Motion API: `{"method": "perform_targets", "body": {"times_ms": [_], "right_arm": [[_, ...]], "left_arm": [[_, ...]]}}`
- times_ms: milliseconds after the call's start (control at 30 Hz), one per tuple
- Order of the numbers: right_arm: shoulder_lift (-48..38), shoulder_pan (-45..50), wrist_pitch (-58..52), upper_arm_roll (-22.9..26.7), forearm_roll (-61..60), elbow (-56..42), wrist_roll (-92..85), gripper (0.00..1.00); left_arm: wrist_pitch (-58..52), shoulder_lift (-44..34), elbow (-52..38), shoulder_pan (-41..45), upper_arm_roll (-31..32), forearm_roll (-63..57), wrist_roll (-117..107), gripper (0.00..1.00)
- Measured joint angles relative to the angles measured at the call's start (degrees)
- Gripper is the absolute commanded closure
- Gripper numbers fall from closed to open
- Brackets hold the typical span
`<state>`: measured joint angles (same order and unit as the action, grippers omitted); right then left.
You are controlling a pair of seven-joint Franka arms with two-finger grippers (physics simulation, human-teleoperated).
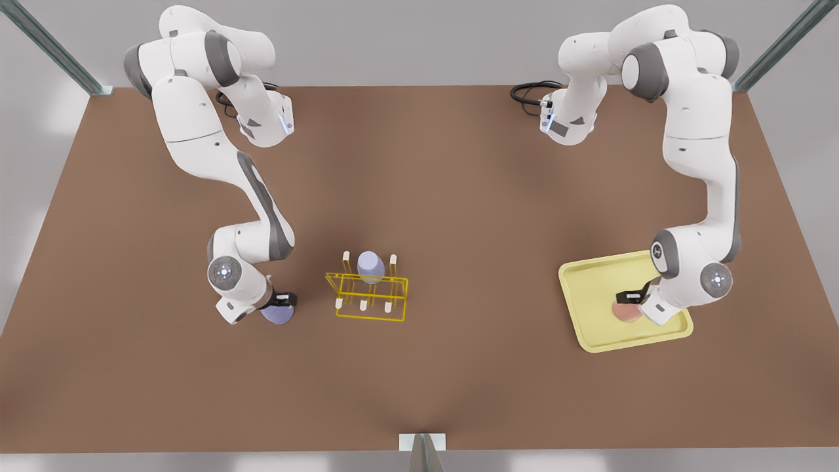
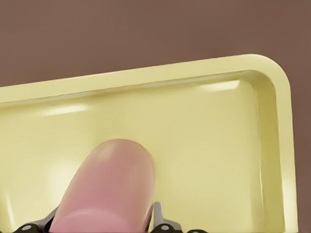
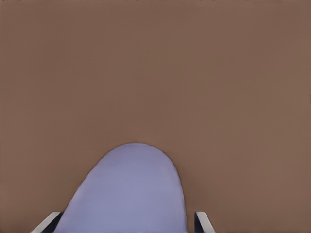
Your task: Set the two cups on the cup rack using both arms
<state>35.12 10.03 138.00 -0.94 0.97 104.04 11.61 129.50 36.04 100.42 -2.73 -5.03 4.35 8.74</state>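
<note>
A pale pink cup stands on its end in the pale-yellow tray at the front view's right. My left gripper is shut on it, one finger against each side. At the front view's left, a lavender cup sits on the table with my right gripper open around it. The yellow wire cup rack stands mid-table, just right of that cup. A second lavender cup sits upside down on one of its pegs.
The brown table is bare between the rack and the tray. Both arm bases and black cables are at the far edge. A small grey bracket is at the near edge.
</note>
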Motion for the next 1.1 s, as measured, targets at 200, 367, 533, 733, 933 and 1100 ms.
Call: {"method": "perform_targets", "body": {"times_ms": [200, 367, 533, 733, 933, 1100], "right_arm": [[0.00, -0.09, 0.93, -0.02, 0.01, 0.00, 0.62, 0.08], [-0.06, -0.17, 1.23, -0.02, -0.07, -0.12, 0.93, 0.16], [-0.31, -0.34, 1.30, -0.02, -0.30, -0.67, 1.04, 0.17], [-4.03, -0.11, 1.08, -2.41, -1.90, -0.48, 1.13, 0.17], [-8.88, -0.15, 0.84, -6.63, -3.14, -0.03, 1.18, 0.17], [-11.74, -0.31, 0.00, -8.51, -4.73, -0.03, 1.16, 0.17]], "left_arm": [[0.18, 0.69, -0.59, 0.00, 0.01, -0.10, -0.29, 0.18], [0.03, 0.43, -0.98, -0.08, 0.02, -0.17, -0.61, 0.19], [-1.63, -0.17, -1.88, -0.08, 1.29, -0.05, -1.44, 0.19], [-9.77, -0.91, -10.08, 0.31, 7.38, 0.41, -6.20, 0.20], [-16.28, 1.82, -20.81, 0.54, 20.30, 6.30, -14.89, 0.20], [-15.31, 7.73, -29.95, 7.49, 22.13, 13.91, -21.48, 0.20]]}}
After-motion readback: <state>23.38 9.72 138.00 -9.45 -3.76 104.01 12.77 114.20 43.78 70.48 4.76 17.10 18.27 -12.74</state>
